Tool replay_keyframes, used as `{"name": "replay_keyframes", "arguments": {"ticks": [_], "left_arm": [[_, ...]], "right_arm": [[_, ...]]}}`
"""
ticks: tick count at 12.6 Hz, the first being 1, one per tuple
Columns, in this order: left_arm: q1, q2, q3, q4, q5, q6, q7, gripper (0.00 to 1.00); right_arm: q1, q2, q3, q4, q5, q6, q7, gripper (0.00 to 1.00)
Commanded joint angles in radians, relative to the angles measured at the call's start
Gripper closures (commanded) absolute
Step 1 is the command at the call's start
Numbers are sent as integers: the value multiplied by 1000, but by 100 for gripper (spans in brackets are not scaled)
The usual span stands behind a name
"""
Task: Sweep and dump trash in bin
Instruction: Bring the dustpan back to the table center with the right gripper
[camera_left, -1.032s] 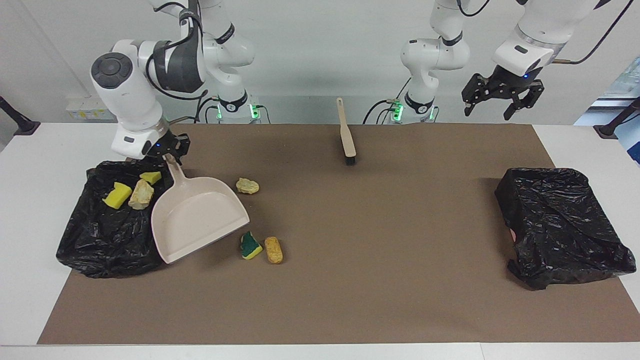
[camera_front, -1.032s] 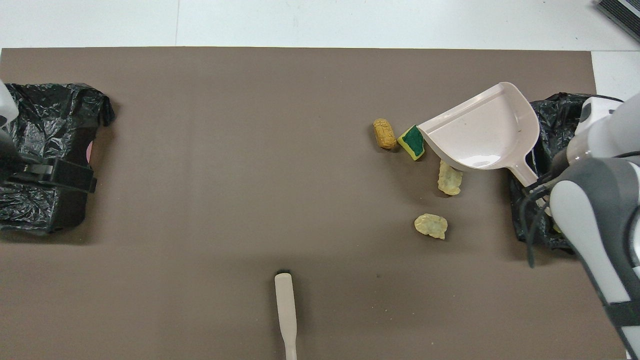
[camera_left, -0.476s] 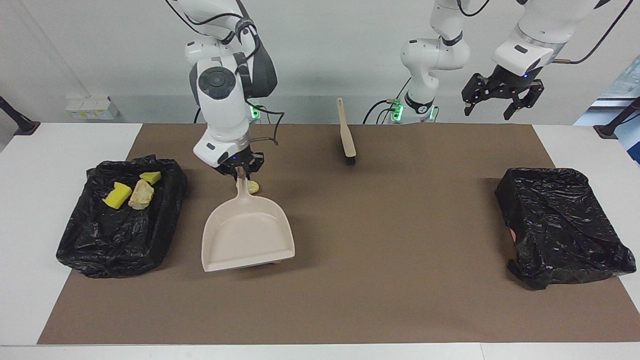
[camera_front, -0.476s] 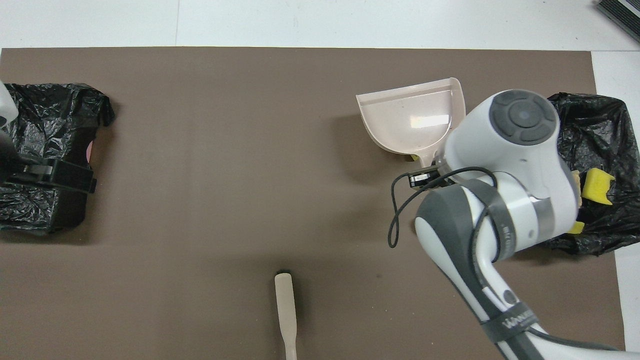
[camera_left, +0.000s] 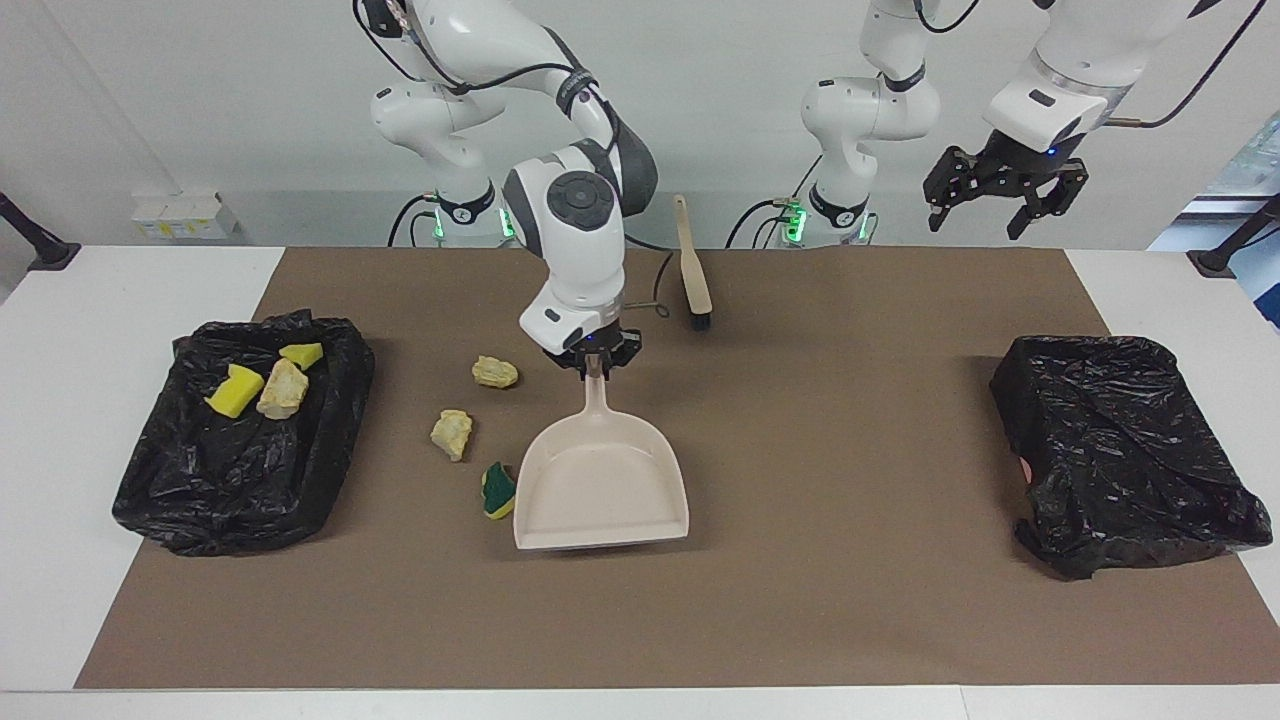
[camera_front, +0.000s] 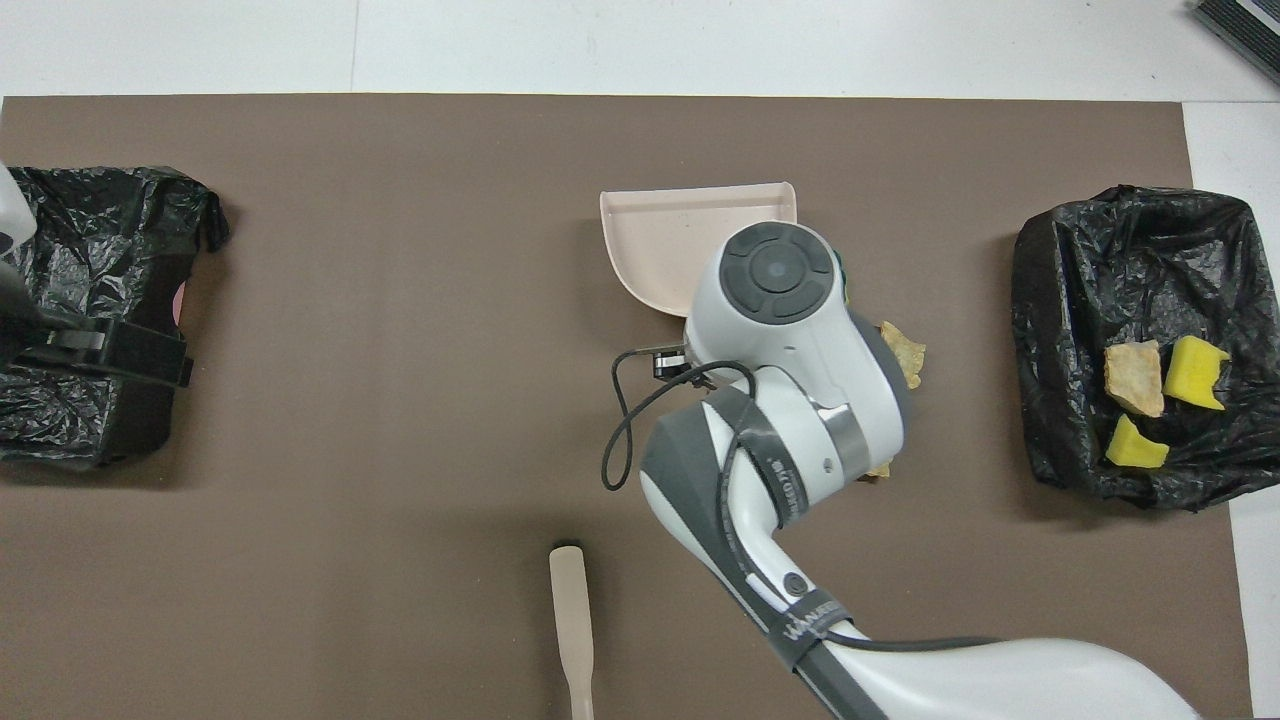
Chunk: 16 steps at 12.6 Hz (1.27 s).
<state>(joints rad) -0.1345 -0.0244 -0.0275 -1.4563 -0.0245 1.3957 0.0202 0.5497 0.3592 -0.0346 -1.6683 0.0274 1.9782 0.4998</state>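
The trash is spread in two places. We see three pieces inside the black bag-lined bin (camera_left: 240, 440) at the right arm's end of the table: a bright yellow sponge block (camera_left: 234, 391), a cream crumbly lump (camera_left: 283, 389) touching it, and a smaller yellow sponge bit (camera_left: 301, 354) nearer to the robots. On the brown mat (camera_left: 800, 600) lie three more that we can make out: a pale yellow crumbly lump (camera_left: 495, 372), a second cream lump (camera_left: 452, 434) farther from the robots, and a green-and-yellow sponge wedge (camera_left: 497, 491) just beside the edge of the beige plastic dustpan (camera_left: 600, 490). We cannot tell if the wedge touches the pan. In the overhead view the right arm covers most of these loose pieces; only parts of two lumps and a sliver of the wedge show there. A seventh piece we cannot find in either view.

The right gripper (camera_left: 594, 365) is clenched on the top of the dustpan's handle, and the pan's open lip points away from the robots. Whether the pan rests on the mat we cannot say.

The beige hand brush with dark bristles (camera_left: 692, 266) lies on the mat near the robots, apart from everything. The left gripper (camera_left: 1003, 205) waits in the air with fingers spread, holding nothing, over the table's edge at the left arm's end. A second black bag-covered bin (camera_left: 1120, 450) sits at that end.
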Motion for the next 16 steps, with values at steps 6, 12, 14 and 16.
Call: {"name": "replay_keyframes", "arguments": {"ticks": [6,12,14,16], "left_arm": [[13,-22,-11,-16,14,-14,4,0],[16,-20,-11,-16,14,-9,0,0],[15,-20,-11,-16,14,-10,0,0],[10,-22,-12,-18,12,-6,-2,0]], "right_arm": [[94,124,-5,104,81,37,98,0],[174,-53,1,-75,91,22,138,0],[222,-144,-1,-184,94,27,147,0],[289,-239,-1,-301,131,34,173,0]]}}
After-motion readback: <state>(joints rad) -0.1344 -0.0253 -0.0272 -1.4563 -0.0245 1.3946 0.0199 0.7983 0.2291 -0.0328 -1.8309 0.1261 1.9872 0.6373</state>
